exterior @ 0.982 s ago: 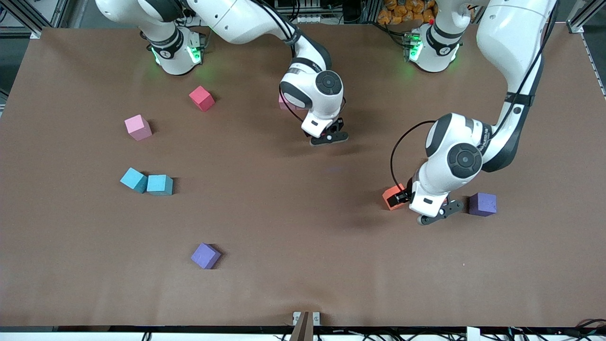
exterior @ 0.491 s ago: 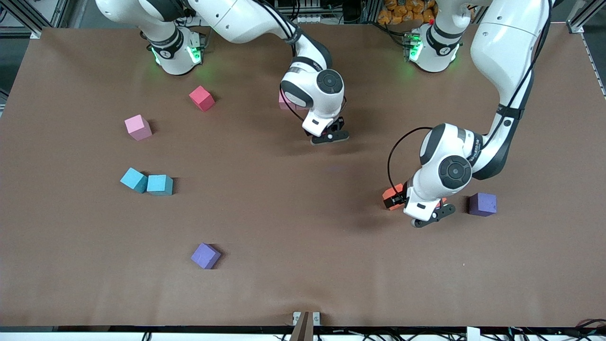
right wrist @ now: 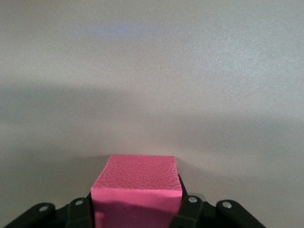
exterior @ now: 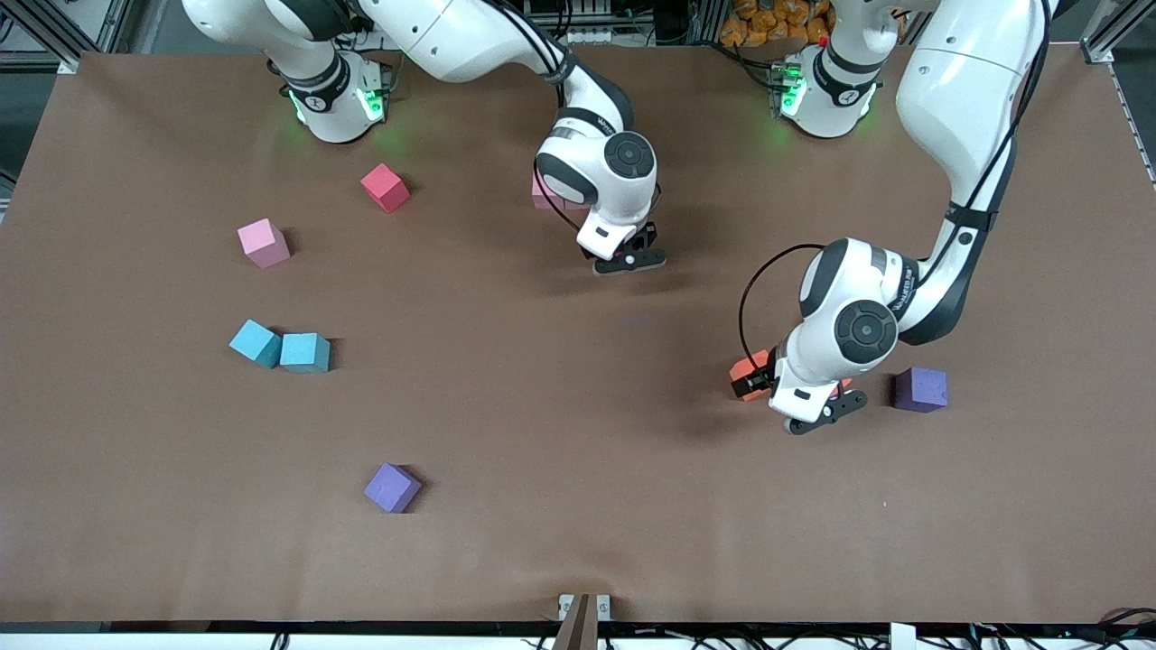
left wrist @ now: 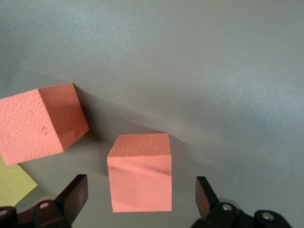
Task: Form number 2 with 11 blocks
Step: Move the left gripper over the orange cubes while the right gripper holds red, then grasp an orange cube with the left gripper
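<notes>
Although eleven cubes are needed, no number 2 stands anywhere on the table (exterior: 578,542); the blocks lie scattered. The right gripper (exterior: 629,264) pinches a hot-pink cube (right wrist: 137,192) over the middle (nothing placed yet), while the left gripper (exterior: 824,413), spread wide, straddles an orange cube (left wrist: 140,172) at four o'clock from there.

A robotics laboratory is shown. A wide desk (exterior: 578,542) covered in plain brown matting is seen from a high camera, and two white robot arms are mounted at the desk's edge farthest from that camera, on bases lit by green indicator lights (exterior: 368,101). Aluminium framing profiles (exterior: 54,36) are visible at the desk's corners beside those bases, and bundled cables (exterior: 993,636) are run along the desk's nearest edge. Only small coloured foam cubes (exterior: 263,242) are scattered over the desk.
</notes>
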